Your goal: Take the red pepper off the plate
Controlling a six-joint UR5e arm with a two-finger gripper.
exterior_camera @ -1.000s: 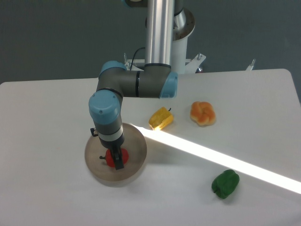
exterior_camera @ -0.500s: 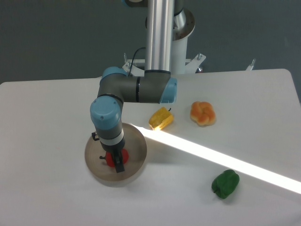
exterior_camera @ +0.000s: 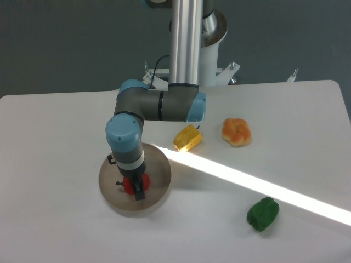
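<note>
The red pepper (exterior_camera: 129, 186) lies on the round beige-grey plate (exterior_camera: 156, 164) at the table's front left. My gripper (exterior_camera: 134, 187) points straight down onto the plate, right at the pepper. One dark finger (exterior_camera: 139, 190) stands in front of the pepper's right half. The other finger is hidden behind the wrist and the pepper, so I cannot tell whether the jaws press on the pepper. A small dark bit at the pepper's left side may be its stem.
A yellow pepper (exterior_camera: 187, 138) lies just right of the plate's far rim. An orange bun-like thing (exterior_camera: 236, 131) lies further right. A green pepper (exterior_camera: 262, 213) lies at the front right. A bright strip of light crosses the table.
The arm has sunk slightly, and the gripper sits a little lower on the plate at the red pepper. The pepper has not moved.
</note>
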